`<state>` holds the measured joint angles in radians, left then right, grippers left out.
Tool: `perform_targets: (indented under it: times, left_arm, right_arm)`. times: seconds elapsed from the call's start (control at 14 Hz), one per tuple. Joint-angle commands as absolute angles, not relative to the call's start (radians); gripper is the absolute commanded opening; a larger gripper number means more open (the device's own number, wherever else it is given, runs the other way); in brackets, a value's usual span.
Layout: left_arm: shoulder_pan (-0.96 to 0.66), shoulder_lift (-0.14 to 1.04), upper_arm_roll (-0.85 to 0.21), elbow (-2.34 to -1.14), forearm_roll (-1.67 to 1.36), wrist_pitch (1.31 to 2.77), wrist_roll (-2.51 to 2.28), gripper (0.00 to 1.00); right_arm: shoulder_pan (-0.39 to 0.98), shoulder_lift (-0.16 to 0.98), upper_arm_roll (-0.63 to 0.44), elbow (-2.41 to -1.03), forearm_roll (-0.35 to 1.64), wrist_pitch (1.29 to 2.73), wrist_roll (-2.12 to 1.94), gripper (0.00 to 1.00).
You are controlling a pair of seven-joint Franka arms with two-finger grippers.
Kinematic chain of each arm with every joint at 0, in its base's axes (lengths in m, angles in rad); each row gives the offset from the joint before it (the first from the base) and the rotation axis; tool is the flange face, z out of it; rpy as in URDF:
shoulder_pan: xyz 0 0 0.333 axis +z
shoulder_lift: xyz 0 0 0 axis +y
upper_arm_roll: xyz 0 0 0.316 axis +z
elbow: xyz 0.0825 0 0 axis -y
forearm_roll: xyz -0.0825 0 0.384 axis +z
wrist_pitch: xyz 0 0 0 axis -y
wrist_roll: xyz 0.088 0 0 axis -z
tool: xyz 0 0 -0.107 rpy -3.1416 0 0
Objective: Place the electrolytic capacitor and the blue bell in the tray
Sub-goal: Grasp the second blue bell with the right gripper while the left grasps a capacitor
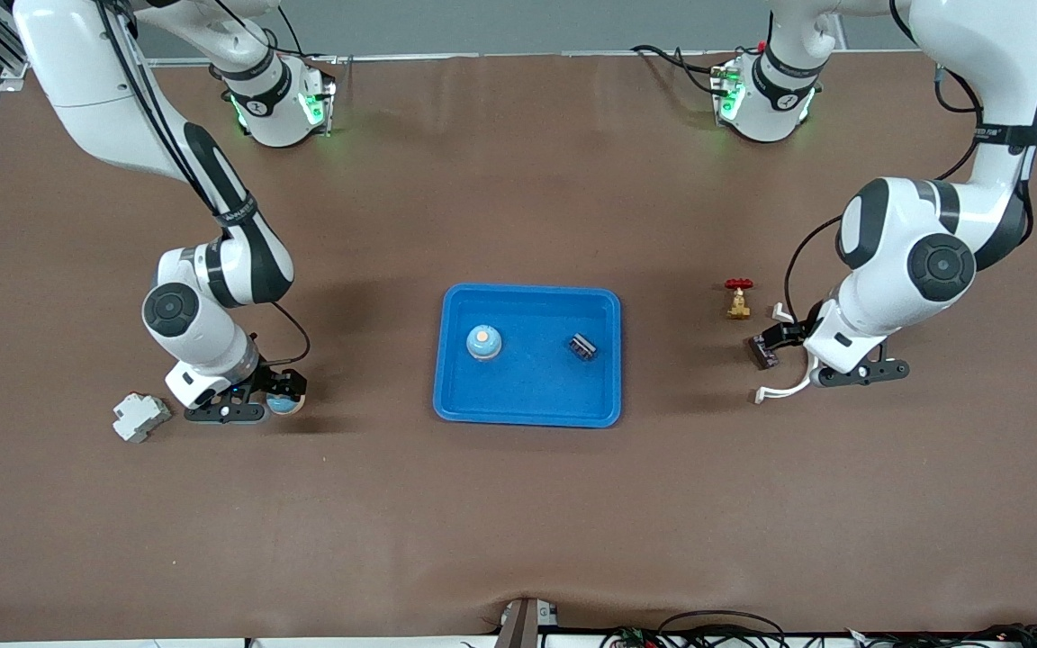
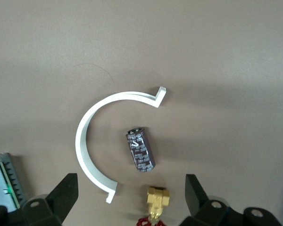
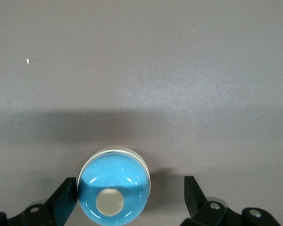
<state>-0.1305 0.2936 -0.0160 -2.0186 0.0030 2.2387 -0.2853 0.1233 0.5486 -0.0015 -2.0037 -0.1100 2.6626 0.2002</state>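
The bright-blue tray (image 1: 527,409) lies mid-table and holds a blue bell (image 1: 483,341) and a dark capacitor (image 1: 582,346). A second blue bell (image 1: 285,403) stands on the table toward the right arm's end. My right gripper (image 1: 283,389) is low around it, open; in the right wrist view the bell (image 3: 114,190) sits between the fingers (image 3: 66,197), close against one. A second dark capacitor (image 1: 763,351) lies toward the left arm's end. My left gripper (image 1: 786,345) is open high above it. The left wrist view shows the capacitor (image 2: 140,149) lying untouched ahead of the fingers (image 2: 195,193).
A white C-shaped clip (image 2: 92,146) curves around the capacitor on the table. A brass valve with a red handle (image 1: 738,300) stands beside it, also in the left wrist view (image 2: 158,197). A grey-white block (image 1: 140,417) lies beside the right gripper.
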Motion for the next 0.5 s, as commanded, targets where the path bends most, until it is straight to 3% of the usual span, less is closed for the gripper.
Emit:
perform_targets:
  times: [0.0,0.43]
  left_arm:
    - [-0.13,0.34,-0.026,-2.016,0.006,2.279,-0.371,1.0]
    - [-0.15,0.413,-0.029,-2.014,0.006,2.312,-0.557,1.0]
  right_arm:
    - [0.103,0.531,0.017,-2.028,-0.112,2.677,0.199,1.0]
    - [0.107,0.551,0.021,-2.029,-0.11,2.712,0.207,1.0]
